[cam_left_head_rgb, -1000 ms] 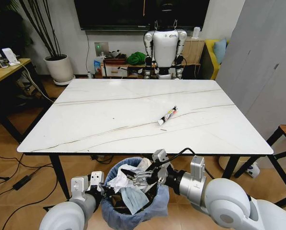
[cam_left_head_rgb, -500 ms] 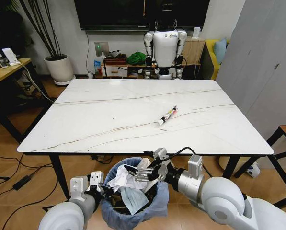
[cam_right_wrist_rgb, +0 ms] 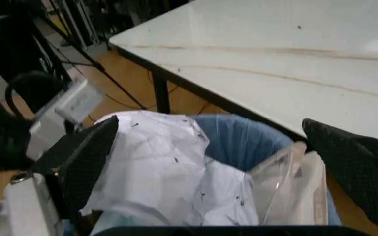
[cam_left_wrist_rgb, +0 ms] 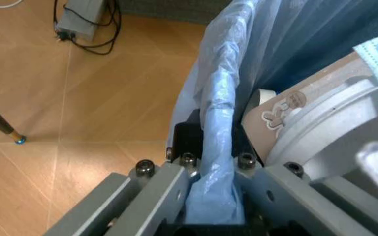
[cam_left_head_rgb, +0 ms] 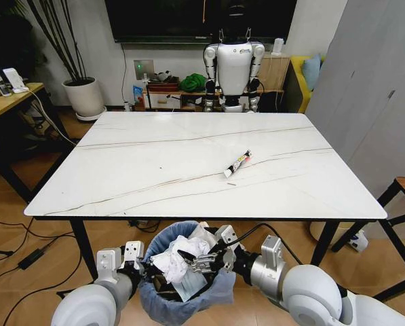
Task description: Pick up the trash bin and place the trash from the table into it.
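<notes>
Nearly finished, by the look of it; most of the litter already packed into the small round trash bin lined with crinkly blue-grey plastic bag (cam_left_head_rgb: 163, 304), held low in front of the near edge of the large white marble-look table with thin dark veins (cam_left_head_rgb: 148, 163); only a small white tube with dark printing (cam_left_head_rgb: 237, 164) and a tiny pale scrap just beside it (cam_left_head_rgb: 231, 183) left lying on the top, right of centre and well apart from the bin; so, by judgement, one more fetch and drop to go.

Left gripper (cam_left_wrist_rgb: 208, 216) pressed together on the bagged rim of the bin, blue plastic bunched between its fingers (cam_left_wrist_rgb: 156, 196), carrying the bin at its left side; right gripper (cam_left_head_rgb: 197, 259) poised over the bin's mouth, fingers spread wide with nothing between them, dark pads (cam_right_wrist_rgb: 87, 152) standing well apart above the rubbish.

Inside the bin: crumpled white paper with small dark specks (cam_right_wrist_rgb: 159, 167) heaped on top, a clear crinkled wrapper (cam_right_wrist_rgb: 294, 187) against the blue liner, a pale blue face mask (cam_left_head_rgb: 192, 285) tucked beneath; bin full close to the brim, bag loose and creased over its rim.
</notes>
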